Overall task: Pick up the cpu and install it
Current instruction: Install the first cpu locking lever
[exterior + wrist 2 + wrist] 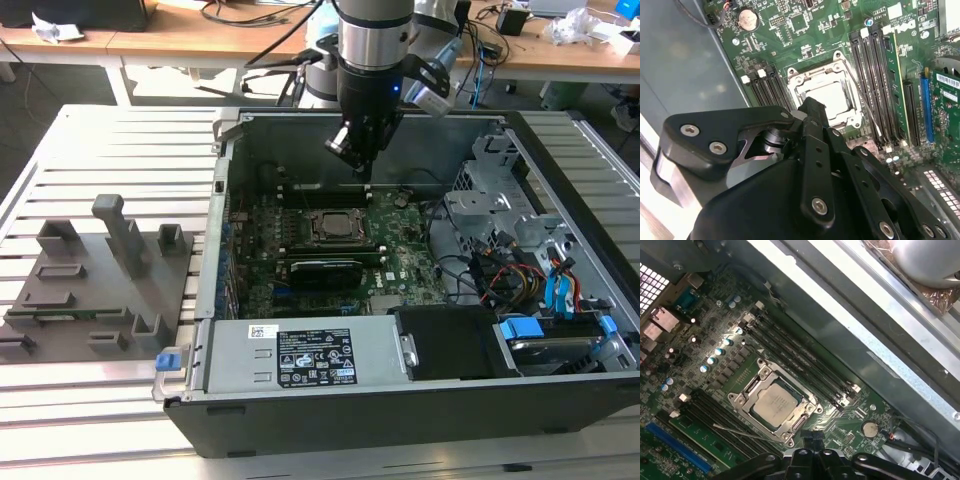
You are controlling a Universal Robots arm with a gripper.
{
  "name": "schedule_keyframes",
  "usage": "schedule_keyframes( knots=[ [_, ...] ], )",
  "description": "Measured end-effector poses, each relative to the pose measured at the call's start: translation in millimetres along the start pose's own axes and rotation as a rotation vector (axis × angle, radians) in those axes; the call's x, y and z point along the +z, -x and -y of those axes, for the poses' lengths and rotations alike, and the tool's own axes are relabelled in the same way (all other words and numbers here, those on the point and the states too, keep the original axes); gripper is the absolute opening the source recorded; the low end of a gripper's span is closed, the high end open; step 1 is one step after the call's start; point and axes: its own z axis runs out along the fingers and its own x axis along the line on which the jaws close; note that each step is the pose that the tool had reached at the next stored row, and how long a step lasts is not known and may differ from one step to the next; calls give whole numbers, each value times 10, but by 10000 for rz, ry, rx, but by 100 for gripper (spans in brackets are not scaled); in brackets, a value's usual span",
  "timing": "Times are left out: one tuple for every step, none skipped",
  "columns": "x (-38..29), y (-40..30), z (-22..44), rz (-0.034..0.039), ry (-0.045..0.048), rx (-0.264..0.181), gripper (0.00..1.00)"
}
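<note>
in the exterior view's foreground we see the open computer case (330, 420), with a grey fixture tray (90, 290) at frame left. at mid-frame the cpu (333, 226) lies in the socket frame (310, 225) on the motherboard (400, 265). beyond and above it hangs the gripper (364, 168), jaws closed together, clear of the chip.

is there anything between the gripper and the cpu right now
Nothing visible. The cpu lies inside the socket frame on the motherboard, its metal top uncovered. The gripper hangs above the board near the socket, with only open air between it and the chip.
</note>
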Motion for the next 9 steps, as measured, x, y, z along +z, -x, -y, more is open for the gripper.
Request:
schedule_keyframes(
  knots=[
    [0,0,0,1,1,-18,11],
    [0,0,0,1,2,-20,11],
    [0,0,0,1,2,-23,11],
    [0,0,0,-10,-11,0,11],
    [-1,-1,0,-46,-53,96,11],
    [0,0,0,-76,-92,166,11],
    [1,0,0,-137,-167,294,11],
    [1,0,0,-178,-216,372,11],
    [2,0,0,-218,-264,447,11]
  ],
)
